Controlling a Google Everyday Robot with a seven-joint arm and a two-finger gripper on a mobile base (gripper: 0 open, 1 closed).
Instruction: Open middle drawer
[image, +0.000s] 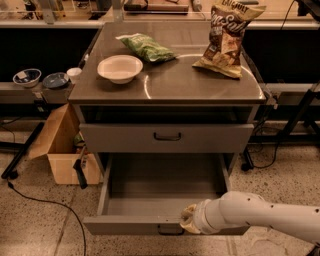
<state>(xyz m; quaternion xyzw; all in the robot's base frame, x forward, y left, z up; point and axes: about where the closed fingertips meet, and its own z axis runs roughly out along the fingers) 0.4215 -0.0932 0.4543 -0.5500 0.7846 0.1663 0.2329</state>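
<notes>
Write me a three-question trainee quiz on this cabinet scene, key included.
1. How many bags lie on the cabinet top?
2. The pincer is: A) above the cabinet top; B) at the front of the middle drawer; C) at the top drawer's handle.
3. True or false: the middle drawer is shut.

Key:
1. Two: the green bag and the chip bag.
2. B.
3. False; it stands pulled out.
</notes>
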